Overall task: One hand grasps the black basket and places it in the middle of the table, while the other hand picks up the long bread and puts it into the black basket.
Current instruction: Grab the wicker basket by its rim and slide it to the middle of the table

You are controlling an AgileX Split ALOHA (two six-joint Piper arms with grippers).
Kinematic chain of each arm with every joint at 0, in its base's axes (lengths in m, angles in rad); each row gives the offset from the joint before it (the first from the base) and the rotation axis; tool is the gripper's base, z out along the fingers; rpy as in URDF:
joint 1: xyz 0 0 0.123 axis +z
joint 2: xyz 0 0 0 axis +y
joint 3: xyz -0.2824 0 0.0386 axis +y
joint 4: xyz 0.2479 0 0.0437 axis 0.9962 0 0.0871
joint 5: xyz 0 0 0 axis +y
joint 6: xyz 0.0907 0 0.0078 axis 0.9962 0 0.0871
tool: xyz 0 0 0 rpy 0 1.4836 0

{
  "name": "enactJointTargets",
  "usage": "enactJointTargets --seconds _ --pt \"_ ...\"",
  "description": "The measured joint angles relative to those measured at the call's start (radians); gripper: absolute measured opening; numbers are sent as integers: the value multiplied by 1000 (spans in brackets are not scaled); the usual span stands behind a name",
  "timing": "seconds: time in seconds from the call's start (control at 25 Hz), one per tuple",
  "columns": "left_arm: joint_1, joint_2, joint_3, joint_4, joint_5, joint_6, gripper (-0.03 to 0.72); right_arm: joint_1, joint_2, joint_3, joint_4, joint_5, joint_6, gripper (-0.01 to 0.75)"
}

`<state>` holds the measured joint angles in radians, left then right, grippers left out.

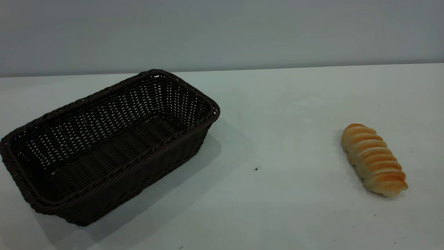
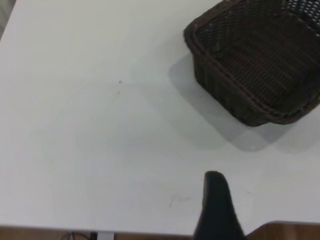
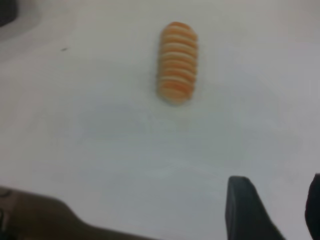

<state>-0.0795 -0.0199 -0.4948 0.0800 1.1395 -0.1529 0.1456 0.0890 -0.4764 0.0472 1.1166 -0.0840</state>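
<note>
The basket (image 1: 107, 146) sits on the left part of the bench (image 1: 277, 146), turned at an angle so that one short end points toward the far edge and the other toward the near left corner. It is dark woven wicker with a braided rim and open-weave sloping sides, and nothing lies inside it. It rests flat on its base and casts a soft shadow to its right.

The bread (image 1: 374, 159) lies well apart from the basket, on the right part of the bench, flat on its side with its long axis running from farther back to nearer front. It is golden-orange with pale cross ridges, and nothing touches it.

Neither arm shows in the exterior view. In the left wrist view, one black finger (image 2: 216, 207) of the left hand shows at the picture's edge, above bare bench near the bench's border; the basket (image 2: 260, 60) is some way off from it and not touched. Though only that one finger is in sight, the left hand is spread wide.

In the right wrist view, the right hand (image 3: 277, 210) shows two black fingers (image 3: 245, 210) standing apart with bare bench between them, holding nothing. The bread (image 3: 177, 62) lies farther off, ahead of that hand and clear of it.
</note>
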Motion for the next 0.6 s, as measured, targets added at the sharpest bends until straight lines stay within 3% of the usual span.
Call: enactJointTargets --seconds 0.32,0.6 --pt "0 122 -5 -26 -19 27 573 35 28 -8 19 -11 0 278" --pt "0 392 -76 -30 -180 -60 573 35 198 -21 17 -134 0 278"
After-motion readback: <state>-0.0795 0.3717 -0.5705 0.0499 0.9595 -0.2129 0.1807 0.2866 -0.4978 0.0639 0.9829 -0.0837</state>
